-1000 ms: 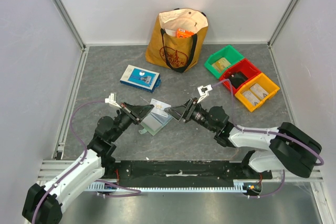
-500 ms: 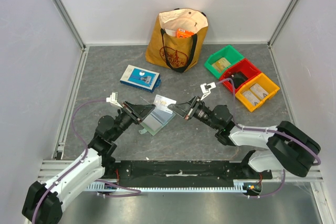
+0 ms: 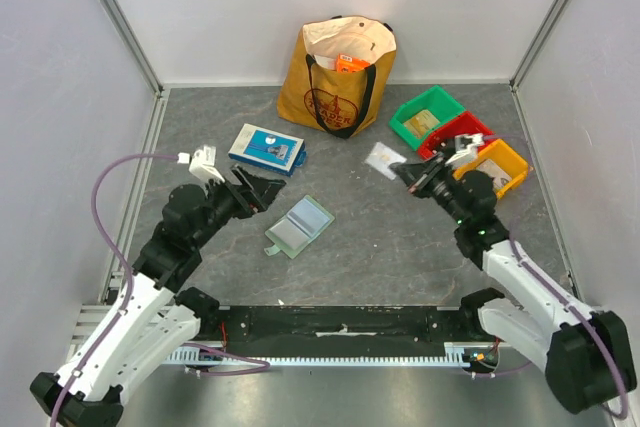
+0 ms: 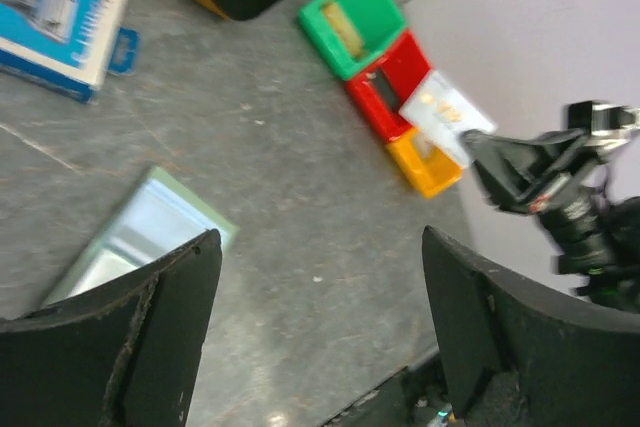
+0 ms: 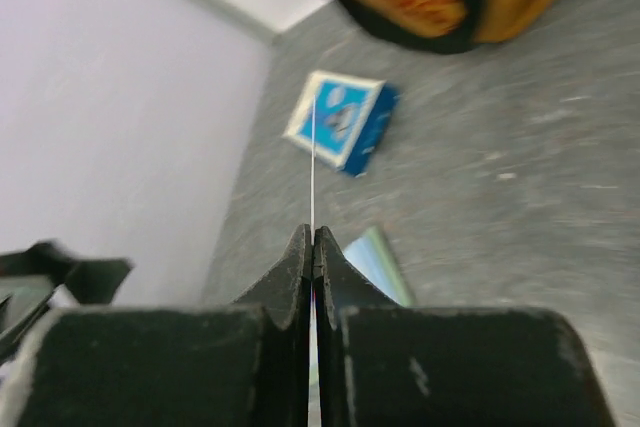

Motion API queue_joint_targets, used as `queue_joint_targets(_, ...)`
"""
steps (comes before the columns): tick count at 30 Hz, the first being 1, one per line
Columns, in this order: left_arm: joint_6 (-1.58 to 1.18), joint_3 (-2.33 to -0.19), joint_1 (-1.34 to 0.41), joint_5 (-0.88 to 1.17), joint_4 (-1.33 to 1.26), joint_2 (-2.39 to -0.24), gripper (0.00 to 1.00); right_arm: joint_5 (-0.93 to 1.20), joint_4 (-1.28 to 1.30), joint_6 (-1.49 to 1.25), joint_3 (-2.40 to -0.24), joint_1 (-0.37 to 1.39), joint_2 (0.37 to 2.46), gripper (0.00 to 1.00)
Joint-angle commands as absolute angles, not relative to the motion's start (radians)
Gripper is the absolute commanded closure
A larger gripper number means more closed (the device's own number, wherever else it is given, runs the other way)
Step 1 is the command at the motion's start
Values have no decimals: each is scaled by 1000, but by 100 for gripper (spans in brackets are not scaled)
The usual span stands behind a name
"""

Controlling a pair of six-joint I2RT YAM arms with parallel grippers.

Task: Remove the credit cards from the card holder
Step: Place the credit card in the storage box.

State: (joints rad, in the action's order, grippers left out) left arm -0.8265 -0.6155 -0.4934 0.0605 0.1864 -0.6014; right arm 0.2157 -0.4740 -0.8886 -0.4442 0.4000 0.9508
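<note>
From the top view I see a grey, mottled surface boxed in by plain white walls, with aluminium posts running up the far corners. The card holder lies flat near the middle of the frame, bluish pocket side up, with neither arm touching it. My left pincer hangs to its upper left, spread wide and empty. My right pincer is at centre right, pressed together on a pale credit card that it holds off the surface. Along the back sit a yellow tote bag, a blue-and-white box, and green, red and yellow bins in a diagonal row.

In the left wrist view, the two dark fingers stand well apart at the bottom of the frame. The card holder shows at lower left, partly behind one finger. The pale card is at upper right, in front of the bins, pinched by the other arm.

In the right wrist view the picture is blurred. The fingers meet at the centre, and the card runs up from them as a thin edge-on line. A corner of the card holder peeks out just right of them, with the grey surface and a white wall behind.
</note>
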Motion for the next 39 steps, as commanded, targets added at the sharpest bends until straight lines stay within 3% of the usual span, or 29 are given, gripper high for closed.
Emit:
queue_joint_targets(1,-542,-750,-436,46,500,-689,12,325,-152,-798,-518,130,901,100)
queue_joint_targets(6,-445,-770,-330,162,540,-713,5,333,23,-775,-574,-162,920,100)
queue_joint_targets(13,-388,-724,-287,114,568,-730,4,132,163,-718,-675,-342,1006,100)
queue_joint_targets(22,-379,-727,-304,5,591,-707,4,84,202,-635,-778,-380,1216,100)
queue_joint_targets(33,-382,-726,-304,5,591,-710,4,357,186,-560,-874,-391,1454,100)
queue_joint_targets(35,-382,-726,-302,5,591,-709,4,321,205,-543,-884,-399,1463,94)
queue_joint_targets(39,-385,-723,-302,5,591,-709,4,168,271,-491,-910,-413,1424,59)
